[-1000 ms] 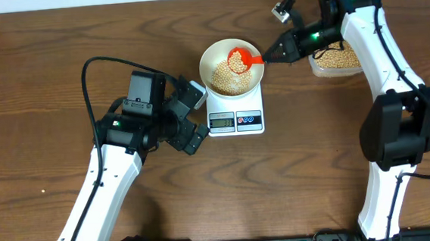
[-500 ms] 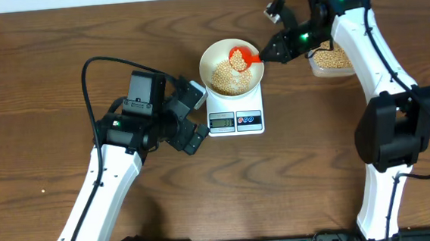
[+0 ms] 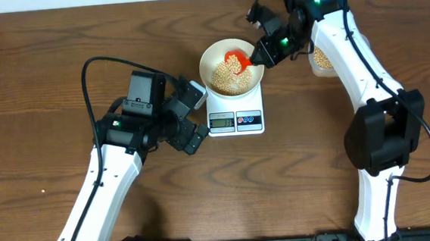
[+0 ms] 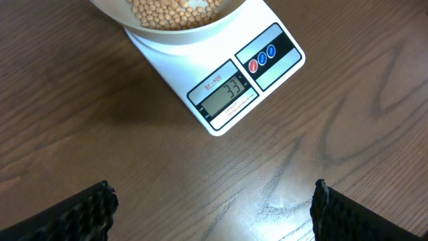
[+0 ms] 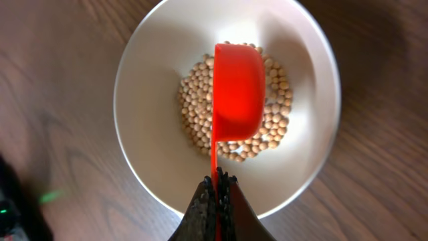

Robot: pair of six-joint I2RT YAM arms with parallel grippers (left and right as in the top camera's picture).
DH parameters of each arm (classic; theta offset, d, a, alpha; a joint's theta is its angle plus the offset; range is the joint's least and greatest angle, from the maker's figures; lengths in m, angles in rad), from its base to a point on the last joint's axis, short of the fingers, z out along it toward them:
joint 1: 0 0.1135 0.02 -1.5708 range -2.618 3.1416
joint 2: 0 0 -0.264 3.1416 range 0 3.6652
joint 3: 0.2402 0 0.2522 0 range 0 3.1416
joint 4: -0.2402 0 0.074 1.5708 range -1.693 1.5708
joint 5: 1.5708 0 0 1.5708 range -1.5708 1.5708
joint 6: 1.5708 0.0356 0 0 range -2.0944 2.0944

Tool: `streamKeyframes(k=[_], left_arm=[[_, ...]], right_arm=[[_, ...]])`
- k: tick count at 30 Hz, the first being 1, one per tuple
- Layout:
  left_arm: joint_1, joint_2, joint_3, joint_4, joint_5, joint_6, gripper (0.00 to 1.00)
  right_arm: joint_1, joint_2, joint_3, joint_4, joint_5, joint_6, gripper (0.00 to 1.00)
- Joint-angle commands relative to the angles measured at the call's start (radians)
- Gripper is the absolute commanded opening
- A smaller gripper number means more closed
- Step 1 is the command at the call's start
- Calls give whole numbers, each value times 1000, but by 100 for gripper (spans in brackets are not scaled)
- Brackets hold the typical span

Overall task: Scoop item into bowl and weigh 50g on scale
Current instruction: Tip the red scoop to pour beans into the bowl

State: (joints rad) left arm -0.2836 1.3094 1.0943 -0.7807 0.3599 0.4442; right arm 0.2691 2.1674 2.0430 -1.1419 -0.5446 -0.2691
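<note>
The white bowl [image 3: 212, 54] sits on the white scale [image 3: 235, 113] and holds a pile of tan beans [image 3: 227, 75]. My right gripper [image 3: 260, 55] is shut on the handle of a red scoop [image 3: 236, 58], which is tilted above the beans. In the right wrist view the scoop [image 5: 237, 94] shows its red underside over the beans [image 5: 197, 100] in the bowl [image 5: 150, 100], held by my right gripper [image 5: 217, 184]. My left gripper [image 4: 212, 201] is open and empty over bare wood just left of the scale [image 4: 221, 94], whose display reads 33.
A clear plastic tub [image 3: 321, 58] of beans stands right of the bowl, mostly hidden behind my right arm. My left arm [image 3: 154, 113] lies left of the scale. The scale's red and blue buttons [image 4: 262, 59] face my left gripper.
My right gripper has moved left over the bowl and tilted the red scoop. The left arm has not moved.
</note>
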Motion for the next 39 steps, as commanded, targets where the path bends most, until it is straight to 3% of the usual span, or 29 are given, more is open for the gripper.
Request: streamKeyframes(k=[1,39], left_arm=[[-2,3,9,0,-10,-9,95],[-2,3,10,-1,-10,-9,95]], right_arm=[[21,-58,26,-1,76,-1,1],[130,-134,26,-19,338,-2,1]])
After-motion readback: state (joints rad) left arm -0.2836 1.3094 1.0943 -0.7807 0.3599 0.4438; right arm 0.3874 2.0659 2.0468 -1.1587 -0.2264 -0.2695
